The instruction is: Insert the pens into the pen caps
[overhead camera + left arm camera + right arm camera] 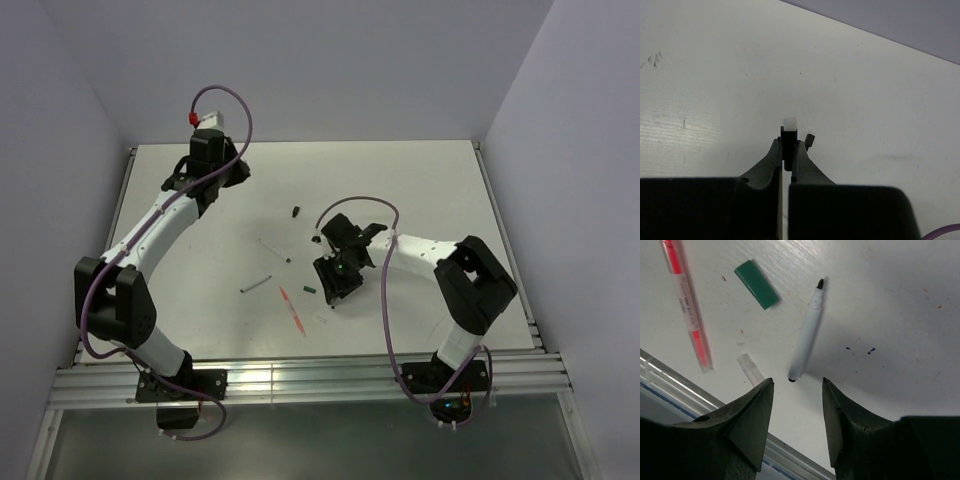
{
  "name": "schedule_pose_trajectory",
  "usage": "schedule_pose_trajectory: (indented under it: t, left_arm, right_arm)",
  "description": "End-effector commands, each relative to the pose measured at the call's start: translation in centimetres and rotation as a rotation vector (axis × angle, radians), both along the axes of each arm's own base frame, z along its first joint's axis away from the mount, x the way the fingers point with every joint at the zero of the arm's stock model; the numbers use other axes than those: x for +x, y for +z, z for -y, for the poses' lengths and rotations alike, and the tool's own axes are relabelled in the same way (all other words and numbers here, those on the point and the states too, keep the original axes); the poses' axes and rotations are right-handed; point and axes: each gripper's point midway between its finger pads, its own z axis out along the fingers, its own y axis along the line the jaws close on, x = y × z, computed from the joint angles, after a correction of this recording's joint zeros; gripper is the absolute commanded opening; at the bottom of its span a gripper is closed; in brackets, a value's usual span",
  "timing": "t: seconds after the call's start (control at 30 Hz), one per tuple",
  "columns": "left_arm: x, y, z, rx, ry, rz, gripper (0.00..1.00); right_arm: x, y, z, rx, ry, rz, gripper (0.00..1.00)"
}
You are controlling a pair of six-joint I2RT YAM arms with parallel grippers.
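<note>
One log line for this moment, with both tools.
left tool: shut, at far left | right tool: open over white pen | red pen, green cap, clear cap: lying apart

A white surface looks matt and faintly grained, flecked with ink. The white pen is smooth plastic; the red pen translucent plastic. The green cap is matt, the right tool dark matt plastic.
</note>
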Motion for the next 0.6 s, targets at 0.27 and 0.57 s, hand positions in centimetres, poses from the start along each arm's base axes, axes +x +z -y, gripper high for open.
schedule_pose_trajectory:
  t: [0.27,0.57]
  left_arm:
    - [0.2,3.0,-1.0,-0.059,0.061,0.082,0.00]
    - [-1.3,2.4,-0.4,-0.087,-0.019,0.094,0.00]
  right_arm:
    - [0.8,-1.5,-1.7,-0.060,0.012,0.037,0.43]
    - [1.0,-3.1,-1.8,-0.117,0.042,0.025,0.00]
